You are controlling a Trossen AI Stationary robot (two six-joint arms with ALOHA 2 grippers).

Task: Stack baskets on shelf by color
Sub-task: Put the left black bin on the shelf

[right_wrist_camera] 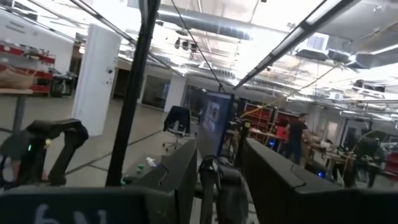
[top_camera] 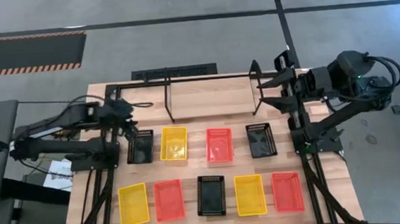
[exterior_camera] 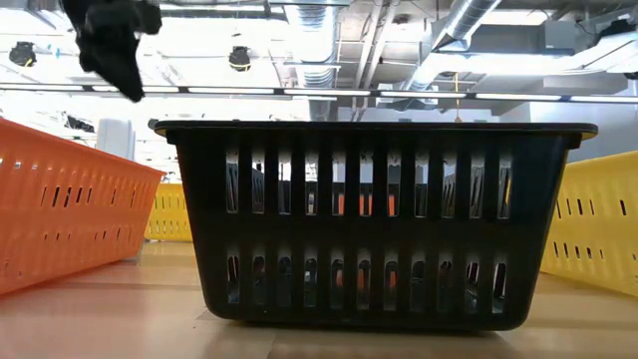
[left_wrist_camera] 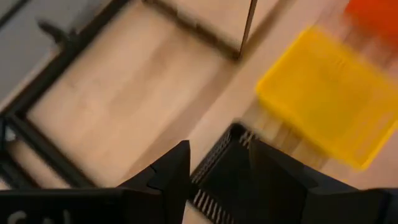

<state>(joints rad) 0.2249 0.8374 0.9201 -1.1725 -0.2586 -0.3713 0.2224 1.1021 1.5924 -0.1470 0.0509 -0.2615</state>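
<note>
Nine mesh baskets lie in two rows on the table. The far row holds a black basket [top_camera: 140,146], a yellow one [top_camera: 174,143], a red one [top_camera: 218,144] and a black one [top_camera: 261,139]. The near row runs yellow [top_camera: 134,204], red [top_camera: 169,199], black [top_camera: 211,195], yellow [top_camera: 249,194], red [top_camera: 287,191]. The shelf [top_camera: 212,77] stands bare at the far side. My left gripper [top_camera: 129,129] [left_wrist_camera: 217,144] hangs open well above the far-left black basket [left_wrist_camera: 227,177]. My right gripper [top_camera: 264,95] [right_wrist_camera: 214,146] is open, raised beside the shelf's right end post.
The arms' black rail frames [top_camera: 106,189] [top_camera: 310,168] run along both table sides. In the low view the near black basket [exterior_camera: 374,224] fills the middle, with a red one [exterior_camera: 60,204] and a yellow one [exterior_camera: 598,219] beside it. Bare wood lies between the shelf's posts.
</note>
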